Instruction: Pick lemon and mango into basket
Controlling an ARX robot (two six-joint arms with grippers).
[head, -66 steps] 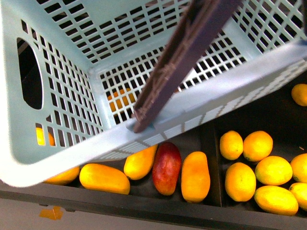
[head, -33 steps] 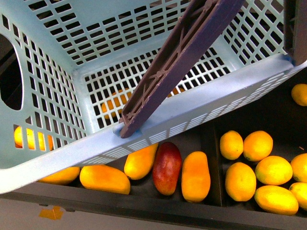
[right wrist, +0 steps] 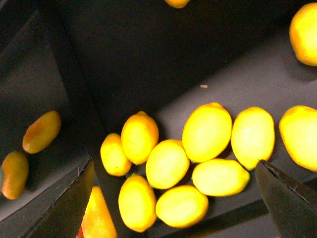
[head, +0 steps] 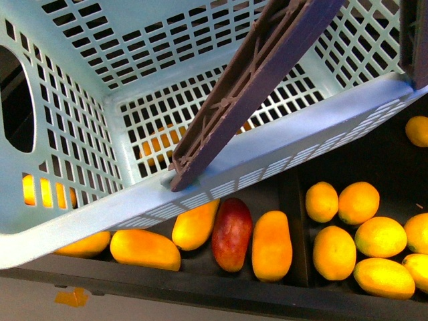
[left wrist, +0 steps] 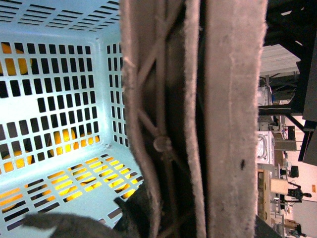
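Right against the left wrist camera, the left pincer point(left wrist: 198, 148) is clenching the brown handle point(left wrist: 158, 124) of the basket point(head: 80, 60), though its fingers are showing only as blurred pale and dark strips and are hard to make out. In the front view the teal basket is hanging tilted and filling the upper part of the picture, cut off at three edges, its rim hiding part of what is lying below. Beneath it a dark divided tray point(head: 287, 200) is holding the fruit, all of it outside the basket. In the left compartment three yellow-orange mangoes point(head: 271, 245) are lying largely in sight beside one dark red mango point(head: 232, 234). A fourth is peeking from under the rim, and more orange is glowing through the slots, too broken up to count. In the right compartment eight lemons point(head: 334, 253) are lying, most of them clustered, three cut by the frame edge. The right pincer point(right wrist: 174, 163) is hanging spread wide over that cluster, gripping nothing; its camera is showing eleven lemons there, three cut off.
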